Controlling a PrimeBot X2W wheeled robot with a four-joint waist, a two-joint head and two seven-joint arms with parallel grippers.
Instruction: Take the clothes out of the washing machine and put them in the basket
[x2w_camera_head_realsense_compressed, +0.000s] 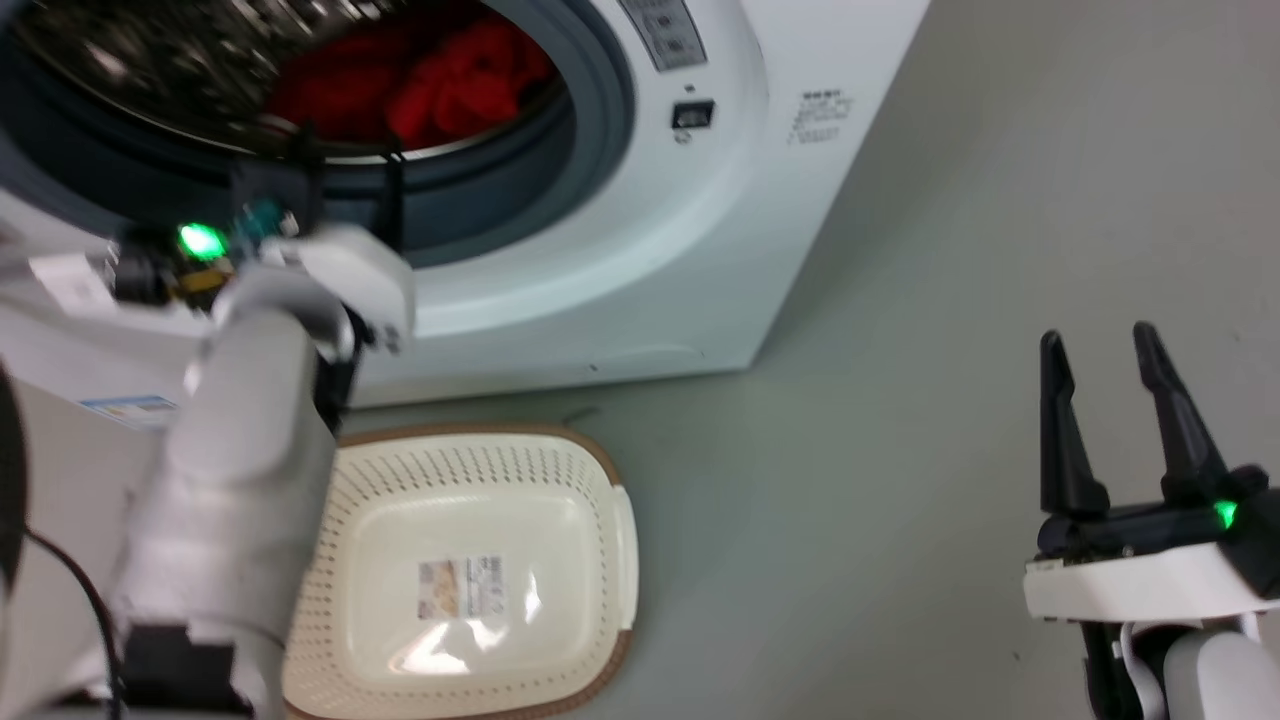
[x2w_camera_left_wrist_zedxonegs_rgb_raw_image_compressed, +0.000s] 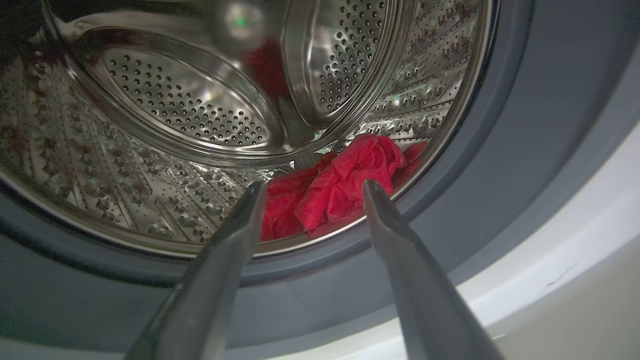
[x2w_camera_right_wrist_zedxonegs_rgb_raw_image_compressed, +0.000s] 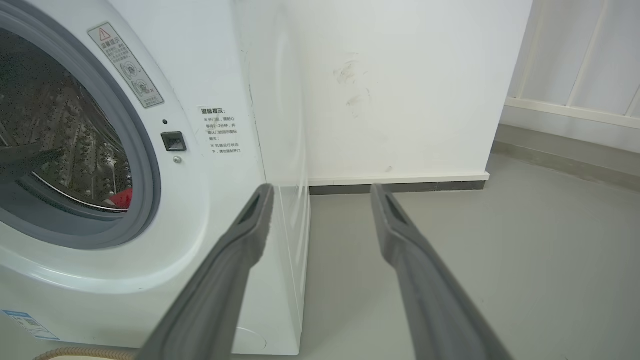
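Left gripper (x2w_camera_left_wrist_zedxonegs_rgb_raw_image_compressed: 312, 184) fingers spread, empty, facing clothes (x2w_camera_left_wrist_zedxonegs_rgb_raw_image_compressed: 350, 170) in washing machine (x2w_camera_head_realsense_compressed: 620, 280).
Fabric likely soft, light; pinch the raised central fold.

Grey floor (x2w_camera_head_realsense_compressed: 900, 400), white wall (x2w_camera_right_wrist_zedxonegs_rgb_raw_image_compressed: 400, 75), dark skirting strip (x2w_camera_right_wrist_zedxonegs_rgb_raw_image_compressed: 400, 187), beige ribbed basket rim (x2w_camera_right_wrist_zedxonegs_rgb_raw_image_compressed: 85, 354) at floor level

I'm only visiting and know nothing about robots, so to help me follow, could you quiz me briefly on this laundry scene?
1. True or false: the left end effector is open, aimed into the washing machine.
2. Fill in: the basket holds ___.
3. Where are the red clothes? A. basket B. washing machine C. floor
Key: 1 true; 2 nothing; 3 B.
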